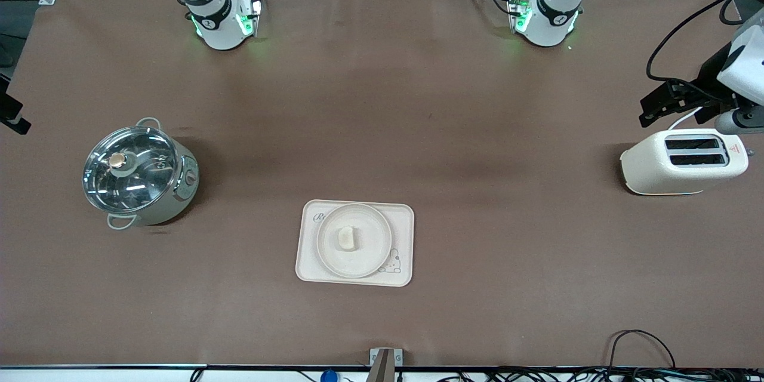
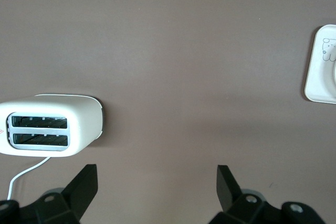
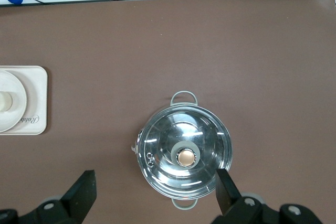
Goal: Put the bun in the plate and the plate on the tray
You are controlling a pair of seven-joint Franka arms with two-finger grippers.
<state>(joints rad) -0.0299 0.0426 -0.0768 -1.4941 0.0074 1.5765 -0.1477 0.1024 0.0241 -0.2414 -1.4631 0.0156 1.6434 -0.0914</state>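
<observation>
Tray (image 1: 310,265) near the surface's front edge carries plate (image 1: 354,240) with bun (image 1: 346,237); left pincer (image 2: 157,184) and right pincer (image 3: 156,190) both open, raised at the ends.

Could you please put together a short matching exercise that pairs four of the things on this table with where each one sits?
Things:
1. bun
2. plate
3. pot
4. toaster

Places:
A. toward the left arm's end of the table, slots facing up
B. on the tray, covering most of it
C. toward the right arm's end of the table, with a glass lid on
D. in the middle of the plate

Right pairs: 1-D, 2-B, 3-C, 4-A.
</observation>
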